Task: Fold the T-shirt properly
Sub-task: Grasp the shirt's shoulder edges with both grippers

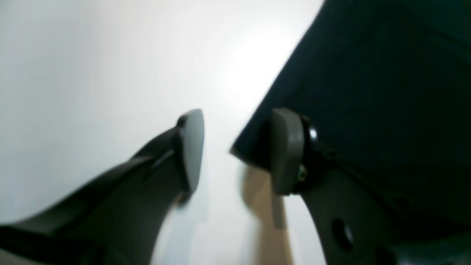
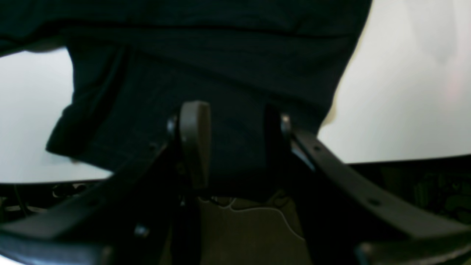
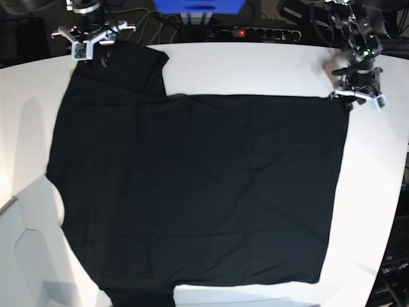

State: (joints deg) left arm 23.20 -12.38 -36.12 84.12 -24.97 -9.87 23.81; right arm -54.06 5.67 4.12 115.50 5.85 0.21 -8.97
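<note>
The black T-shirt [image 3: 192, 192] lies spread flat on the white table [image 3: 255, 64], one sleeve reaching to the far left. My left gripper [image 3: 356, 97] sits at the shirt's far right corner. In the left wrist view it [image 1: 239, 151] is open, the shirt's [image 1: 368, 73] corner lying in the gap right beside the right finger [image 1: 287, 154]. My right gripper [image 3: 92, 50] is over the far left sleeve. In the right wrist view its [image 2: 237, 141] jaws stand apart, with the black cloth [image 2: 220, 55] showing between and behind them.
A power strip with a red light [image 3: 255, 31] and cables lie behind the table's far edge, beside a blue object [image 3: 198, 7]. Bare white table [image 1: 92, 73] borders the shirt at the far right. The table's edge [image 2: 404, 160] shows close under the right gripper.
</note>
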